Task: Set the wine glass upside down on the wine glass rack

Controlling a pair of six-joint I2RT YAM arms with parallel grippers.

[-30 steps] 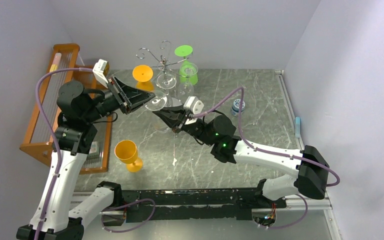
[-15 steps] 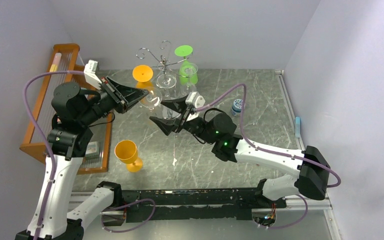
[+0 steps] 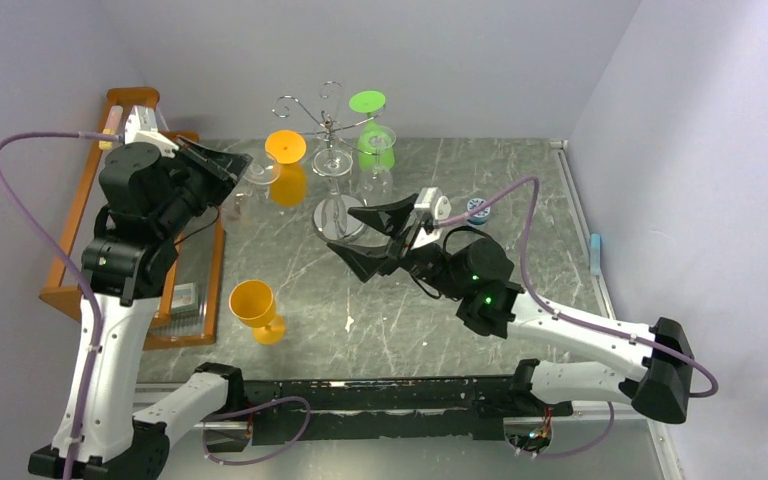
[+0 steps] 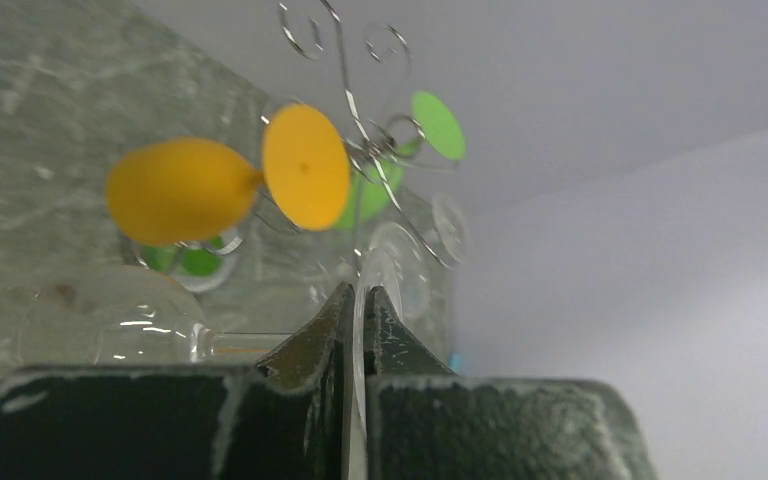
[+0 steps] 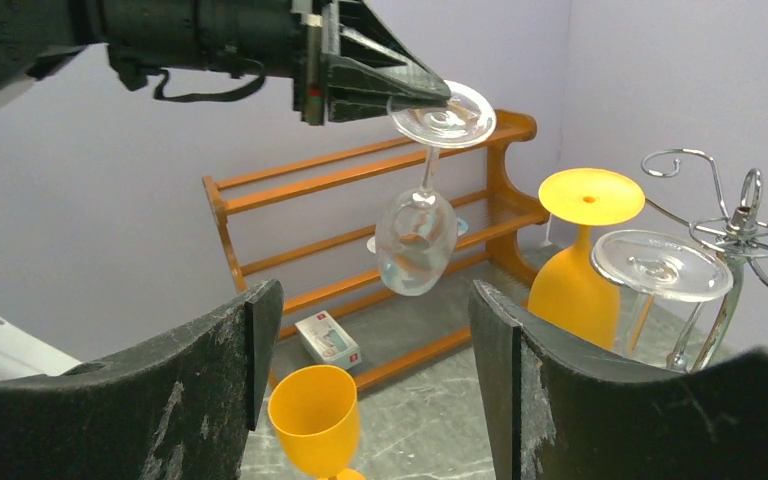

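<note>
- Glass first: the clear wine glass (image 5: 415, 240) hangs upside down in the air, to the left of the wine glass rack (image 3: 332, 150), and it does not touch the rack.
- The left gripper (image 5: 430, 92) holds it by the round foot. The jaws are pinched tight on the thin edge of the foot, and the bowl dangles below on its stem.
- From the left wrist, the foot looks like a thin clear line squeezed between the two dark fingers (image 4: 310, 350). The rack's curly wires are up ahead.
- The rack has a shiny round base on the table (image 3: 520, 170), a thin pole and curly wire arms on top.
- Other glasses hang upside down from the rack's arms: an orange glass (image 3: 286, 165) on the left side, closest to the held glass, a green glass (image 3: 370, 135) on the right side, and a second clear glass (image 3: 333, 160) in the middle.
- The right gripper (image 3: 342, 232) is just in front of the rack's base. Its jaws are spread wide with nothing in them.
- An orange cup (image 3: 255, 305) stands the right way up on the table — in front of the rack and off to the left, well apart from it.
- A wooden shelf (image 3: 80, 250) stands far to the left of the rack, by the wall, with a small box (image 3: 182, 297) at its bottom.
</note>
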